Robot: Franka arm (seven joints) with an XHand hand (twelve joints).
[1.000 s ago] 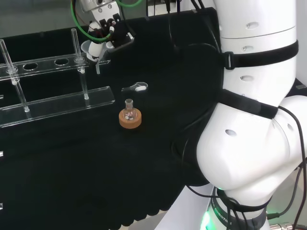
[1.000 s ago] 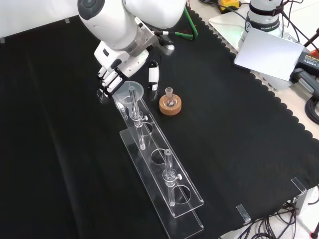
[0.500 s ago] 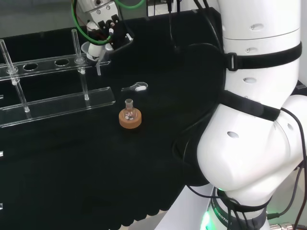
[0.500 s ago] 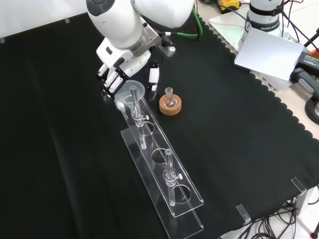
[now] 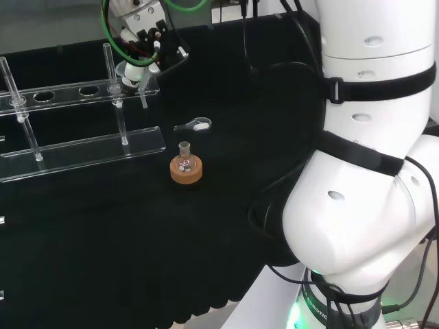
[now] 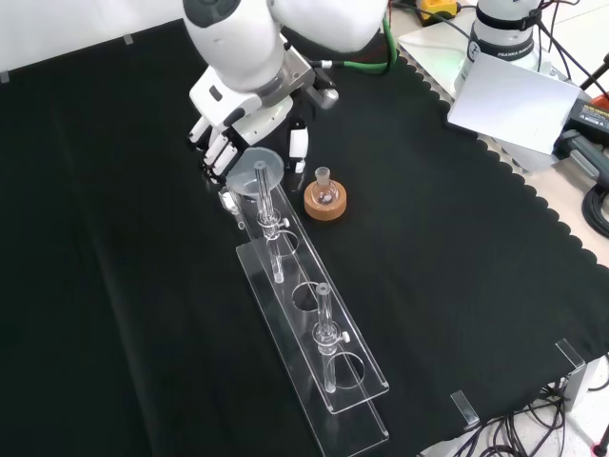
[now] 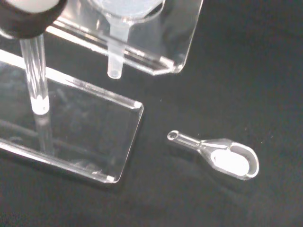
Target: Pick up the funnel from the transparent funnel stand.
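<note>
Funnel (image 6: 255, 168) is pinched at its rim by the hand (image 6: 228, 122), fingers curled round it. It is seated at the end hole of the transparent funnel stand (image 6: 314, 324), stem (image 7: 115, 52) hanging through, so a straight upward lift seems needed.

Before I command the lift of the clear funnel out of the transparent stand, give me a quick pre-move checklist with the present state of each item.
1. Hand at the clear plastic funnel: ok, its fingers sit at the rim on the front view's left.
2. Fingers closed on the funnel: cannot tell, no view shows contact plainly.
3. Funnel seated in the transparent acrylic funnel stand: ok, its stem hangs through the upper shelf at the end hole.
4. Space under the stem: ok, the stand's lower plate lies below with a gap.
5. Small clear scoop with white powder: ok, lying on the cloth apart from the stand.
6. Small flask on the cork ring: ok, upright, beside the stand.
</note>
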